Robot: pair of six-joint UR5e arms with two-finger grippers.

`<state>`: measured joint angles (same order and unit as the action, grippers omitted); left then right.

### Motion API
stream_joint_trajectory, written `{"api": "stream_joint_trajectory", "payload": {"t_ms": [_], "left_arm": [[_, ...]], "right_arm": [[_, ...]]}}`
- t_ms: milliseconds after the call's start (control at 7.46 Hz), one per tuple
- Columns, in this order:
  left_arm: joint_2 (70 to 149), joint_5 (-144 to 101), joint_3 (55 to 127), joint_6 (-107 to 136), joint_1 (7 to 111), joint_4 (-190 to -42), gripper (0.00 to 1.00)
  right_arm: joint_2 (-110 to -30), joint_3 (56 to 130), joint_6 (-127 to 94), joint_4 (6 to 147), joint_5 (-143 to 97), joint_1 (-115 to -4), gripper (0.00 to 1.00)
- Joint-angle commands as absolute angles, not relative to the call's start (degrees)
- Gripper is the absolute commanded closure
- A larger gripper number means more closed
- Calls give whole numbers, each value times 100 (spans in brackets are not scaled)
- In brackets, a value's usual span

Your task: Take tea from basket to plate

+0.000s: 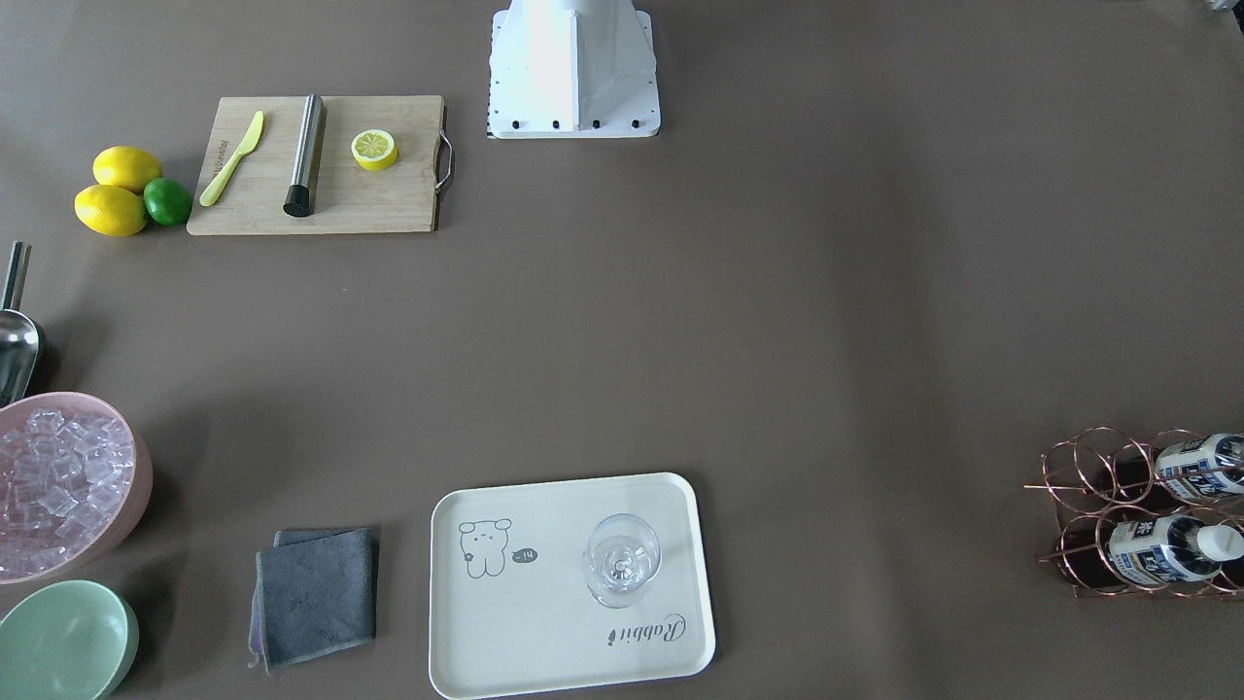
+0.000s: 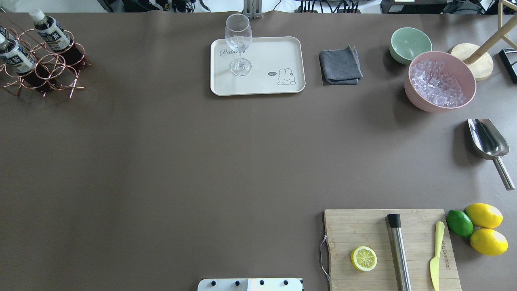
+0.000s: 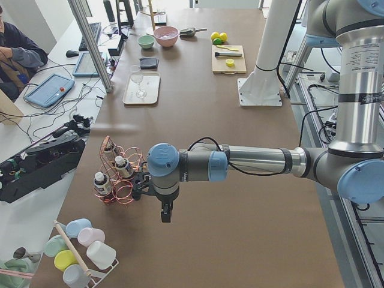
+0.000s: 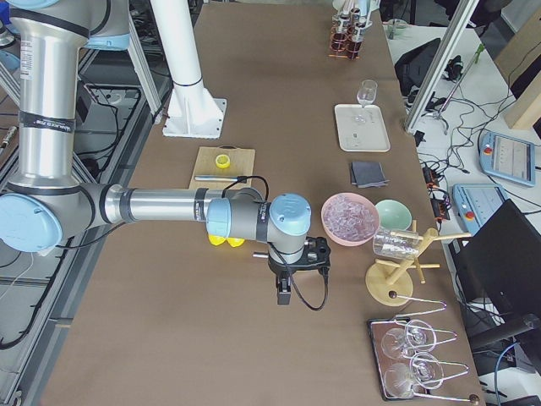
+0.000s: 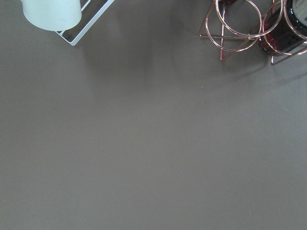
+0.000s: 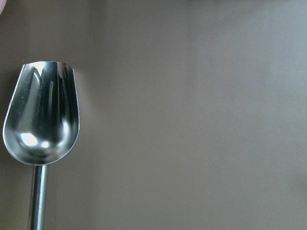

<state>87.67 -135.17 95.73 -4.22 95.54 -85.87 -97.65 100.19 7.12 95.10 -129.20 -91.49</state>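
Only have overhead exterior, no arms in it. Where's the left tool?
Observer: Exterior left shows the left tool pointing down beside the rose-gold wire basket. Cannot tell if it is open or shut.
Operator: Bottles? I count two.
Observer: Three brown tea bottles with white caps. The third is outside your frame.
Operator: Right tool?
Observer: The right tool hangs near the pink ice bowl. Its wrist camera looks down on the steel scoop.

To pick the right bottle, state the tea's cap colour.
White. The cap of the tea shows best in the exterior front-facing view.
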Motion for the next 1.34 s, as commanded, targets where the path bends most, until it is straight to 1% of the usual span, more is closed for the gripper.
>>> {"api": "stream_joint_trajectory", "payload": {"t_ms": [0,536,938,1206], "left_arm": [[8737,-13518,9606,-422,9554,-8587,1],[8780,-13526,9615,-431,9545,-8604,1],[8824,-13518,9624,-448,9554,-9078,1],[8850,-13509,9825,-475,9519,-9131,1]], "right_arm": [[-9765,10028,712,9510,-12920,-9149,0],[-9765,10028,712,9510,-12920,-9149,0],[-9765,10037,721,9510,-12920,-9149,0],[-9765,10037,712,9510,-12920,-9149,0]]}}
